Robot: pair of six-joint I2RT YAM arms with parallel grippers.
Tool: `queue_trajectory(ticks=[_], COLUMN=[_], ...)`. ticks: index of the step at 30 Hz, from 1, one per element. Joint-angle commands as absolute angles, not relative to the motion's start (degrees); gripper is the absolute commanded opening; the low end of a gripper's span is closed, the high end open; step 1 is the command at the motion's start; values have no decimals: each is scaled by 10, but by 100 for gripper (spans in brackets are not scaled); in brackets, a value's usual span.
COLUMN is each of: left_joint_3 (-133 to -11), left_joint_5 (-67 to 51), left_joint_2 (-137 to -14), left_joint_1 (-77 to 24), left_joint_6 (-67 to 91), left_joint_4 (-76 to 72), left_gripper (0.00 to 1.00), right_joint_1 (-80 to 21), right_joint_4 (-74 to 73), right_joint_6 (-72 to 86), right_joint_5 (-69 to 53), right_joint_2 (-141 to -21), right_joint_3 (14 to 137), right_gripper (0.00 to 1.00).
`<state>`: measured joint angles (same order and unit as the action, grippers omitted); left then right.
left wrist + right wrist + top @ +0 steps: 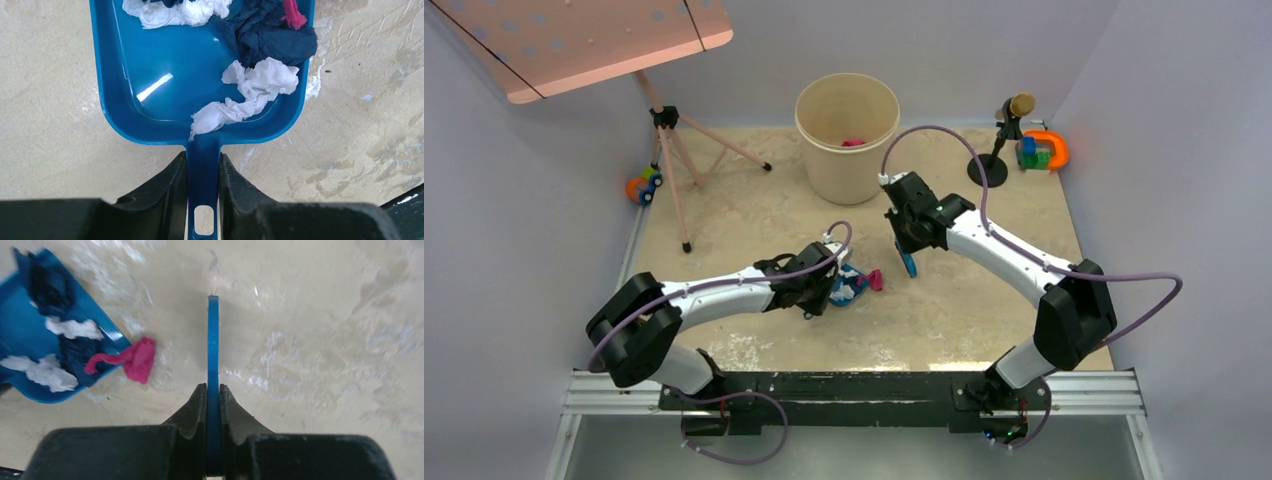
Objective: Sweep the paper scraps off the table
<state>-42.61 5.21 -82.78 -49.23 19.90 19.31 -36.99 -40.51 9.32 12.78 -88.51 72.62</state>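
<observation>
My left gripper [203, 167] is shut on the handle of a blue dustpan [150, 75] that lies on the beige table [45, 110]. White [250, 90], dark blue [275, 35] and pink paper scraps lie in the pan. A pink scrap [137, 359] sits at the pan's open lip, half on the table; it also shows in the top view [875, 281]. My right gripper [213, 390] is shut on the small blue hand brush [213, 340], held to the right of the dustpan [849, 288] and apart from the pink scrap. The brush [909, 264] points down toward the table.
A beige bucket [847, 135] with a pink bit inside stands at the back centre. A tripod with a pink board [674, 150] stands back left, with a toy [644, 186] by it. A black stand [994, 150] and colourful toys [1042, 150] sit back right. A black rail [854, 385] runs along the near edge.
</observation>
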Motion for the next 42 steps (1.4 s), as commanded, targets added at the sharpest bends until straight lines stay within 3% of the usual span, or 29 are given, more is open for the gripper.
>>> queue_trajectory(ticks=[1, 23, 42], left_joint_3=[-449, -463, -427], left_joint_5=[56, 70, 85], left_joint_2=[-840, -860, -856], left_joint_1=[-505, -519, -519], left_joint_6=[191, 165, 161], left_joint_4=[206, 196, 131], left_gripper=[0, 0, 0], right_joint_1=[-371, -372, -363], right_joint_4=[-420, -318, -342], right_joint_6=[200, 219, 153], right_joint_5=[166, -84, 141], right_joint_2=[-846, -835, -796], right_joint_3=[683, 717, 727], right_gripper=[0, 0, 0])
